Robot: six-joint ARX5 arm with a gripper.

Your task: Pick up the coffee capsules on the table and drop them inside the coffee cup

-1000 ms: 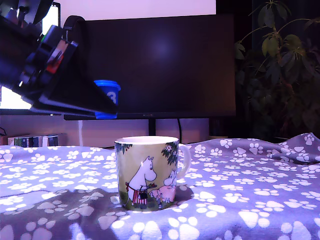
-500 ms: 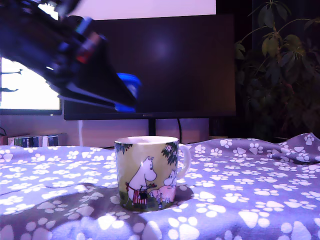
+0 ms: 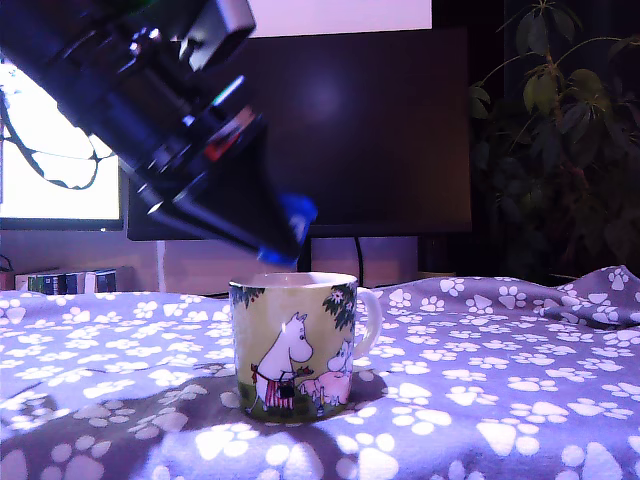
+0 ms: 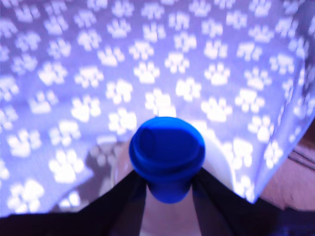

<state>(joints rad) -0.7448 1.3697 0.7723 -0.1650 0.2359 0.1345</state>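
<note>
Right now a blue capsule (image 4: 167, 153) sits pinched between the gripper's (image 3: 283, 238) dark jaws, hanging just above the rim of the yellow-green coffee cup (image 3: 296, 343). That cup stands upright on the paw-print tabletop (image 3: 500, 380), handle toward the exterior view's right. Behind it are a dark monitor (image 3: 350, 130) and a leafy plant (image 3: 560, 120).

Dark monitor (image 3: 330, 130) beside leafy houseplant (image 3: 560, 130).
</note>
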